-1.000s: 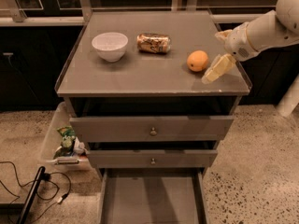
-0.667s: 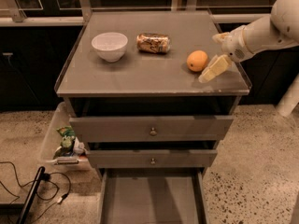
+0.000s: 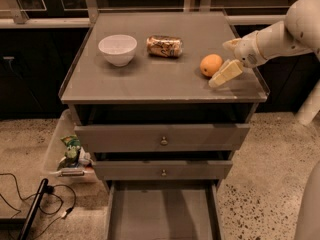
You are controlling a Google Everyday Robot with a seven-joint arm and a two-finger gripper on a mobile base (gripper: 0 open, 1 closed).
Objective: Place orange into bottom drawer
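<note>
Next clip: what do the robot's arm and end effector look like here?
The arm is smooth and white, built of rounded tubular segments with a bulbous joint at the upper right. No cables or markings are visible. Its end effector, beside the small round orange fruit at the right edge of the grey cabinet top, has two flat, pale cream fingers.

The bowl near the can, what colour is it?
The bowl is white, camera view; the gripper is beside the orange.

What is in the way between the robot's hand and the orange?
Nothing I can see. The open gripper is right next to the orange on the cabinet top. The bowl and can lie on the orange's other side.
</note>
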